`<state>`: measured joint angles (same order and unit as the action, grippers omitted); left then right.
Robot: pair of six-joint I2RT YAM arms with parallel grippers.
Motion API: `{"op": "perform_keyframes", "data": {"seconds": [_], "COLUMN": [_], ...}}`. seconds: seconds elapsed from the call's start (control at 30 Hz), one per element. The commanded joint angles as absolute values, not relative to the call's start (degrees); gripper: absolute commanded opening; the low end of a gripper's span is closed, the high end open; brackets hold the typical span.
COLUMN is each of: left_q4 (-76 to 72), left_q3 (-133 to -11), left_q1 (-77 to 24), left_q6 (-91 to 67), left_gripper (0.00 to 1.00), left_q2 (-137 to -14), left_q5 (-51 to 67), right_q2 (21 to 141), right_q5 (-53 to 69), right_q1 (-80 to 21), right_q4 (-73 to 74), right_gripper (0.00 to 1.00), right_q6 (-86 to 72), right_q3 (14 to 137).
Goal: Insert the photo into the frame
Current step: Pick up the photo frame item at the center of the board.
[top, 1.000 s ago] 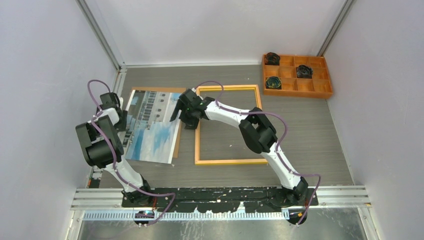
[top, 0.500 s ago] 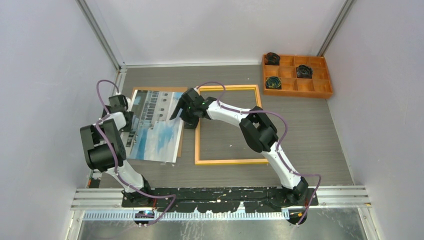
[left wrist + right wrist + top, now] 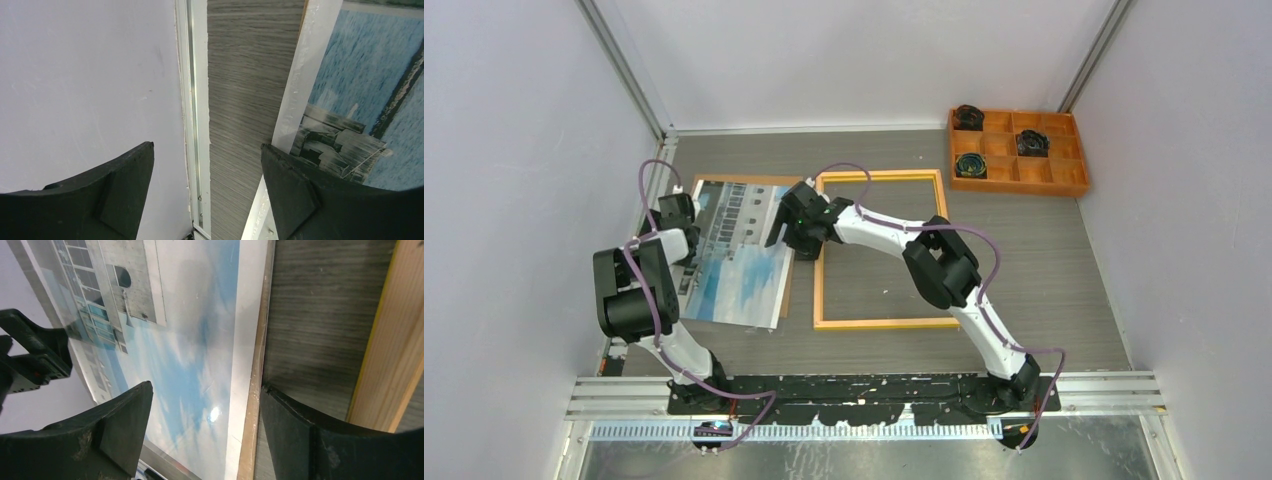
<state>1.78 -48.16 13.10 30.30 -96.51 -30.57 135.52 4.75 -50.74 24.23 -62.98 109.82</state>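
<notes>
Left pincer [image 3: 679,215], wide open and empty, has swung in to the left edge of the photo [image 3: 739,270], nudging it nearer the frame [image 3: 884,322]; right pincer [image 3: 786,228] gapes empty at its right edge, with the photo lying on the bench [image 3: 1044,260] outside the frame.

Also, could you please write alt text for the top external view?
The photo lies face up on the grey table, left of the empty frame; the right gripper hangs over the photo's right edge, the left gripper at its left edge. An orange tray sits at the far right.
</notes>
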Motion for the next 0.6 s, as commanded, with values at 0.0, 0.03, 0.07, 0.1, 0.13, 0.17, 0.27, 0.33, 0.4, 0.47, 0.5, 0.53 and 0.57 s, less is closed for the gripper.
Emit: {"op": "perform_keyframes", "data": {"seconds": [0.0,0.03,0.07,0.1,0.13,0.17,0.27,0.33,0.4,0.47,0.5,0.53,0.57], "left_q4": [6.98,7.17,7.28,7.3,7.3,7.3,7.25,7.12,7.12,7.12,7.16,7.12,7.12], "left_q3": [-46.13,-46.21,-46.18,-46.15,-46.02,-45.97,-46.03,-46.04,-46.13,-46.14,-46.14,-46.14,-46.14], "left_q1": [11.26,11.1,11.02,11.03,10.93,10.9,10.9,10.93,10.9,10.82,10.82,10.81,10.88], "left_q6": [28.06,28.18,28.21,28.31,28.39,28.48,28.78,29.08,29.24,29.29,29.27,29.31,29.38], "left_gripper": [0.79,0.78,0.77,0.76,0.76,0.76,0.75,0.75,0.75,0.75,0.74,0.75,0.74], "left_q2": [-98.79,-99.01,-99.17,-99.18,-99.15,-99.06,-98.97,-98.95,-98.96,-99.05,-99.13,-99.26,-99.38], "left_q5": [-23.58,-23.6,-23.64,-23.52,-23.44,-23.4,-23.47,-23.54,-23.64,-23.6,-23.59,-23.56,-23.56], "right_q2": [131.18,131.1,131.05,130.92,131.0,131.0,131.33,131.96,132.85,133.12,133.0,132.89,132.69], "right_q5": [4.45,4.4,4.23,4.0,3.52,3.07,1.9,1.02,0.22,-1.95,-2.55,-2.97,-3.07], "right_q1": [-52.71,-52.78,-52.84,-53.04,-53.12,-53.24,-53.57,-53.87,-54.24,-54.55,-54.7,-54.81,-54.8], "right_q4": [25.68,25.85,26.11,26.37,26.83,27.27,28.91,30.65,33.1,34.24,34.33,34.36,34.3], "right_gripper": [0.82,0.82,0.82,0.82,0.82,0.81,0.8,0.8,0.8,0.8,0.8,0.8,0.8], "right_q6": [-61.14,-60.84,-60.36,-59.7,-59.09,-58.29,-55.46,-53.42,-51.28,-49.93,-49.48,-49.21,-49.06], "right_q3": [109.52,109.84,110.12,110.47,110.91,111.37,113.26,114.73,117.02,118.1,118.2,118.06,117.92]}}
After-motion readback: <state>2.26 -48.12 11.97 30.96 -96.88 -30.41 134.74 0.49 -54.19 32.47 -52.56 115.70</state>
